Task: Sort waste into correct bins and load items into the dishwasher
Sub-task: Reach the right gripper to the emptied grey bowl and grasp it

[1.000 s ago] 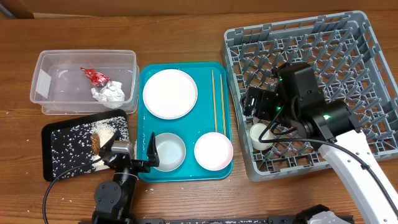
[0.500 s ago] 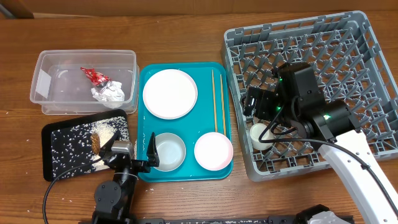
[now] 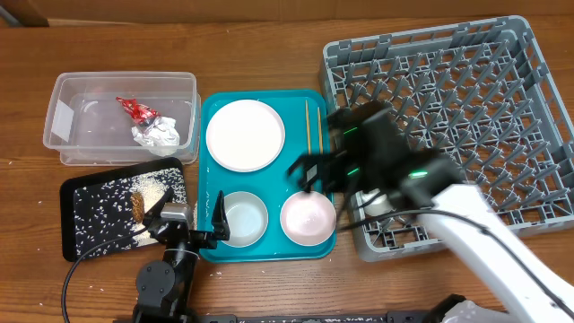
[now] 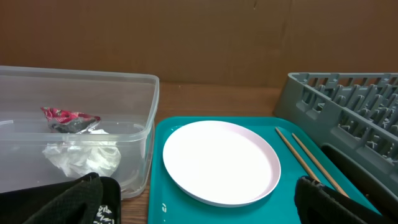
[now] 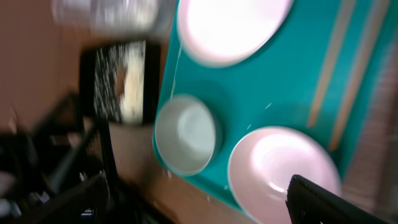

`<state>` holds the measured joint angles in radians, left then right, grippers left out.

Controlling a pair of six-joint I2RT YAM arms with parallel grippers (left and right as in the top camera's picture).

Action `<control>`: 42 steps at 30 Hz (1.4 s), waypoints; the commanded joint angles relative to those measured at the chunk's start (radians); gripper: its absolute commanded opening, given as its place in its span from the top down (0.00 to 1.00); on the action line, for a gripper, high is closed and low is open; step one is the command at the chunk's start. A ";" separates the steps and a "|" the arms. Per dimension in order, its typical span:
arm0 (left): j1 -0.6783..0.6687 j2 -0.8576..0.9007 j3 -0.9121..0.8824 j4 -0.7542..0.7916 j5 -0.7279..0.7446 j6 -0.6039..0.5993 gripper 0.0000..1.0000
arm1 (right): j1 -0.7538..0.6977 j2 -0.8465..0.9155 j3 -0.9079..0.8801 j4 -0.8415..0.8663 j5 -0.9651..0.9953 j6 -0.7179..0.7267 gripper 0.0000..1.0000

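Right gripper [image 3: 309, 172] hangs wide open over the teal tray [image 3: 296, 106], pretty blurry, right by the bowl [image 3: 308, 220] at 5 o'clock. Plate [image 3: 245, 135] at 11, chopsticks [image 3: 314, 126] at 2, second bowl [image 3: 244, 217] at 7. Left gripper [image 3: 191, 222] is open too, at the tray's 7 o'clock corner. Wrapper [image 3: 134, 109] and napkin [image 3: 160, 135] are in the tub [image 3: 81, 90]

No legible text, labels or numbers.
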<state>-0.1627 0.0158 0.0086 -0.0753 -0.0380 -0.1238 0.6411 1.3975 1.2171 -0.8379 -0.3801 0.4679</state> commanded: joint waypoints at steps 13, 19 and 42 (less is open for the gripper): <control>0.006 -0.010 -0.004 0.002 0.006 -0.007 0.00 | 0.238 0.383 0.014 0.313 0.153 -0.090 0.20; 0.006 -0.010 -0.004 0.002 0.006 -0.007 0.00 | 0.214 0.485 0.014 0.374 0.154 -0.047 0.31; 0.006 -0.010 -0.004 0.002 0.006 -0.007 0.00 | 0.210 0.516 0.069 0.342 0.155 -0.011 0.96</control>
<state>-0.1627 0.0158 0.0086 -0.0757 -0.0380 -0.1238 0.8516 1.9259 1.2274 -0.4911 -0.2295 0.4767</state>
